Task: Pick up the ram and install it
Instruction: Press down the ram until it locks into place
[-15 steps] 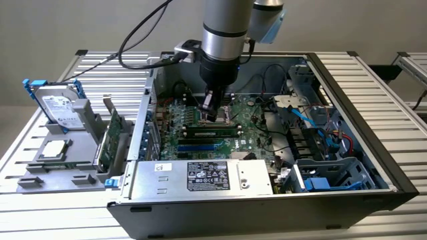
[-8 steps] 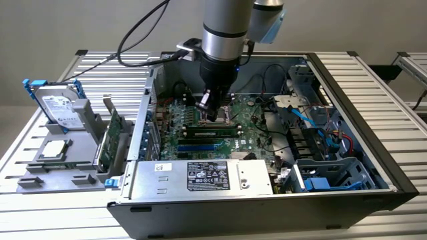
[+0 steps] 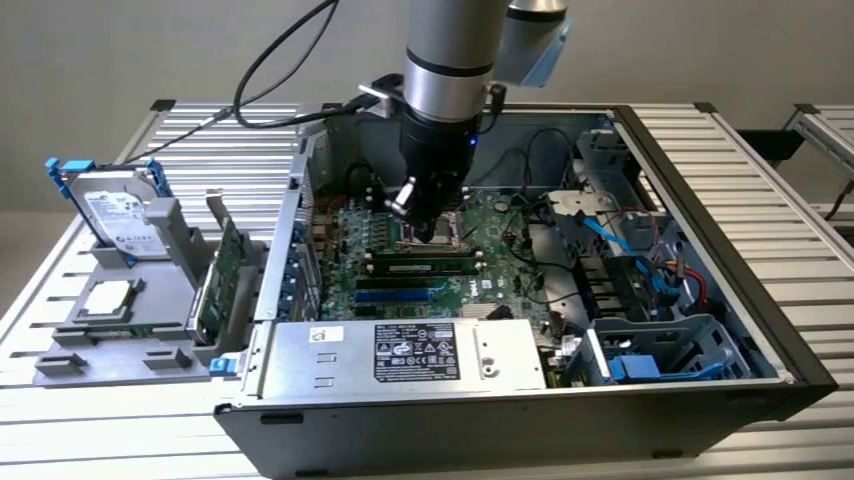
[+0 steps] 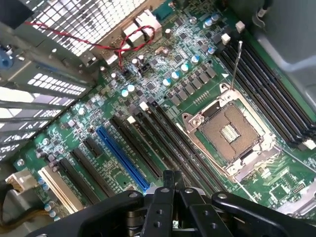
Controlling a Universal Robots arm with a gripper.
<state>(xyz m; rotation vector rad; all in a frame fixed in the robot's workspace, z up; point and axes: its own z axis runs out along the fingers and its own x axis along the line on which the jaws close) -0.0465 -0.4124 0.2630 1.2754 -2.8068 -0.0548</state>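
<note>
Open PC case [image 3: 727,250] lies on its side, so the motherboard [image 3: 505,232] faces up and the arm [image 3: 447,60] can reach in from straight above. The power supply [image 3: 400,352] sits at the board's 6 o'clock edge in the exterior view, clear of the work area.

Grey parts fixture [image 3: 120,345] stands outside the case at its 9 o'clock. It props the hard drive [image 3: 118,215] and the wider expansion card [image 3: 227,265] on edge, probably so each can be gripped from the top.

Ram [image 3: 424,264]: a narrow green stick with a pale label sits in the slot bank at 6 o'clock from the CPU socket [image 4: 232,131]. It runs along the slot and is level with it. It looks seated, but the latch state can't be read. It is not in the claw.

The socket is open and empty, with its lever raised toward 12 o'clock in the wrist view.

Gripper [image 3: 430,228] hangs low over the board around the socket, just at 12 o'clock of the ram, apart from it. In the wrist view the gripper [image 4: 170,180] has its fingers [image 4: 160,202] pressed together with nothing between them. Judgement: a closed, empty claw next to a stick already in its slot fits the insert being done, or a push-down with the tips.
</note>
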